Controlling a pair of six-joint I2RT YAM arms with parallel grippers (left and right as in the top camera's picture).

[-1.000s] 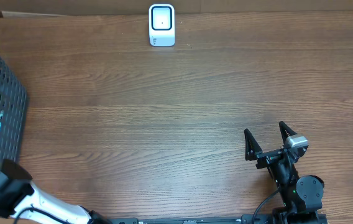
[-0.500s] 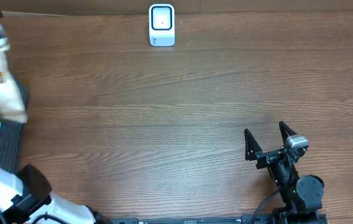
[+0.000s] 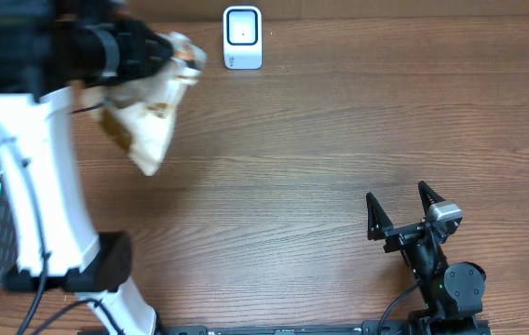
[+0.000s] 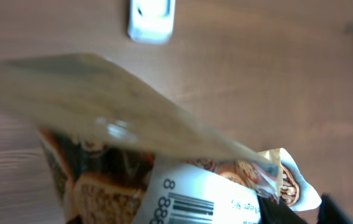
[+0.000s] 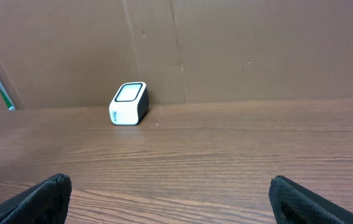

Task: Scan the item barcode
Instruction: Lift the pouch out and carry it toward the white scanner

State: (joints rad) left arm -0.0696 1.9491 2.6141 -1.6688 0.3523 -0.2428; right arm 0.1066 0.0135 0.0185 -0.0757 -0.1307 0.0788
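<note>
White scanner [image 3: 242, 37], tan-and-brown snack bag [image 3: 145, 116], wood-grain table [image 3: 339, 121]

Glossy crinkled plastic snack bag [image 3: 150, 110], matt wood-grain table [image 3: 302, 140], smooth white plastic scanner [image 3: 242, 38].

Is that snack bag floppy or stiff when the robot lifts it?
Probably floppy: the snack bag hangs crumpled and drooping from one pinched end. Likely light, since that pinch carries it. Its shiny film may be slippery.

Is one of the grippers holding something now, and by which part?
The left gripper holds the snack bag by one end, close to its barcode label. The right gripper is open and holds nothing.
</note>
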